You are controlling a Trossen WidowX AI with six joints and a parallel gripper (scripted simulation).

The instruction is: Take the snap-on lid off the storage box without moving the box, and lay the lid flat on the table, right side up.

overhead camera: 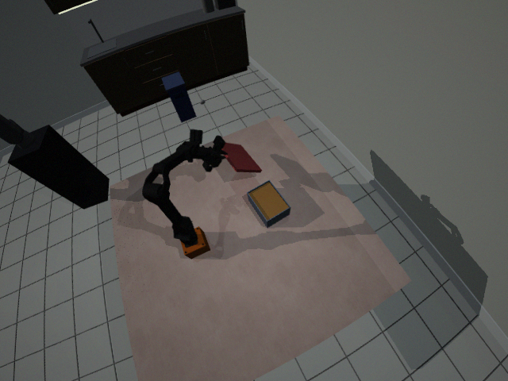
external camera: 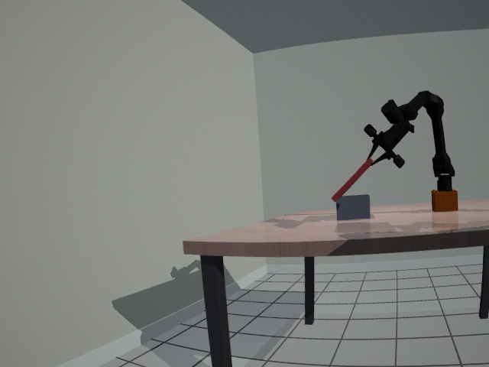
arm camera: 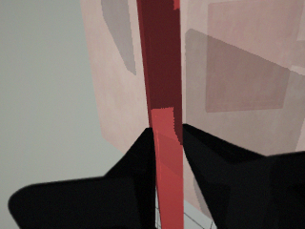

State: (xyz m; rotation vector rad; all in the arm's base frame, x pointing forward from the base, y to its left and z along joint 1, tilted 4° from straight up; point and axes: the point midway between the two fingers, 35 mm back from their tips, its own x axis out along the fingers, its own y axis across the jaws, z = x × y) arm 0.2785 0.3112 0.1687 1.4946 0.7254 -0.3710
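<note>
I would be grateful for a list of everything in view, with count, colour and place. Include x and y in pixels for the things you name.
lid (overhead camera: 243, 158) (external camera: 352, 180) (arm camera: 164, 62): one, red, tilted in the gripper, off the box
storage box (overhead camera: 268, 201) (external camera: 353, 207): one, blue-grey with orange-yellow inside, on the table
table (overhead camera: 229, 303) (external camera: 252, 248) (arm camera: 111, 95): one, pinkish top, dark legs, under box and arm
cabinet: one, dark brown, by the wall
blue block-like object: one, beyond the table
black block-like object: one, beside the table
arm: one, black, on an orange base
gripper (overhead camera: 224, 154) (external camera: 370, 160) (arm camera: 166, 132): one, black, shut on the lid's edge
</note>
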